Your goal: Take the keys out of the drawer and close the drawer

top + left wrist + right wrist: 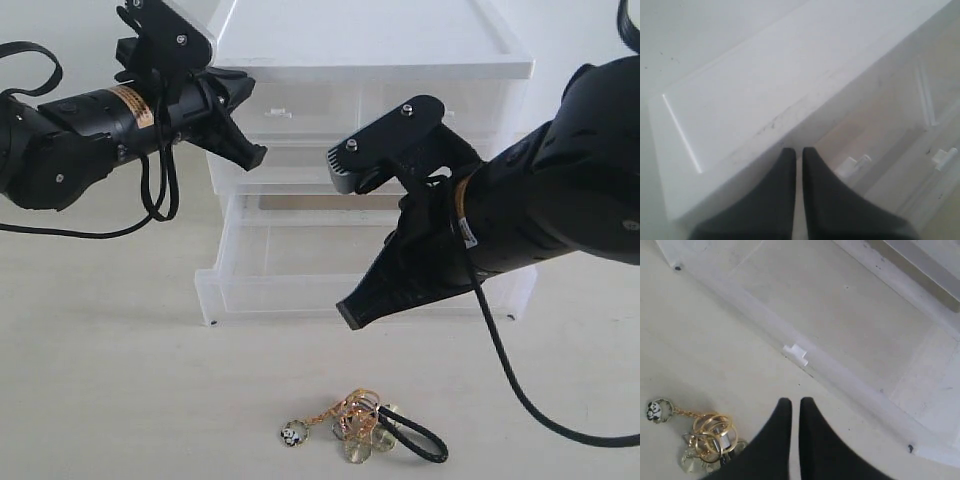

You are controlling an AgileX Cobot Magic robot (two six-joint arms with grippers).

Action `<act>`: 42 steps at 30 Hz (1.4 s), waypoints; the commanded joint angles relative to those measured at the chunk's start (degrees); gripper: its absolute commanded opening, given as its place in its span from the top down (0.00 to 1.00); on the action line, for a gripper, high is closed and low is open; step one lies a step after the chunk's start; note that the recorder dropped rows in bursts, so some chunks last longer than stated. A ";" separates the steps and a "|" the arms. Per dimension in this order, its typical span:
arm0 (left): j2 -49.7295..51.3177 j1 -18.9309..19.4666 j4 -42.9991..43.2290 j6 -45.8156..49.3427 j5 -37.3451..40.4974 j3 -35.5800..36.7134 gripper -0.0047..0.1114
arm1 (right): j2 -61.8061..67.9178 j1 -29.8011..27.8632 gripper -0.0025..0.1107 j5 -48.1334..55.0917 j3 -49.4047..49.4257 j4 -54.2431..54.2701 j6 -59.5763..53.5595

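The keys (pixel 365 425) lie on the table in front of the unit: gold rings, a black cord loop and a small black-and-white charm. The right wrist view shows the keys (pixel 710 437) beside my fingers. The drawer (pixel 290 295), the lowest tier, stands pulled out with nothing in it, and its white tab handle (pixel 796 354) faces the table. My right gripper (pixel 350 315) hovers shut and holding nothing just in front of the drawer's front wall, above the keys. My left gripper (pixel 255 155) is shut, holds nothing, and sits high by the unit's upper left corner.
The three-tier white plastic unit (pixel 370 60) stands at the back with a flat top (pixel 765 100). Its middle drawer (pixel 290 170) and the top half-width drawers look shut. A black cable (pixel 520 390) hangs from the right arm over the table.
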 commanded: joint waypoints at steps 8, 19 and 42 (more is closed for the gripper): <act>-0.85 -0.10 -0.41 -0.46 1.35 -0.25 0.48 | 0.15 -0.40 0.98 -0.26 0.11 -0.31 0.29; -11.26 -0.10 9.32 -15.03 15.01 -0.13 0.53 | 0.15 -6.09 0.98 0.16 0.11 -2.13 1.43; -23.12 -17.03 -35.74 3.67 46.52 20.23 0.92 | 3.92 -7.82 0.98 -6.16 5.11 6.48 4.00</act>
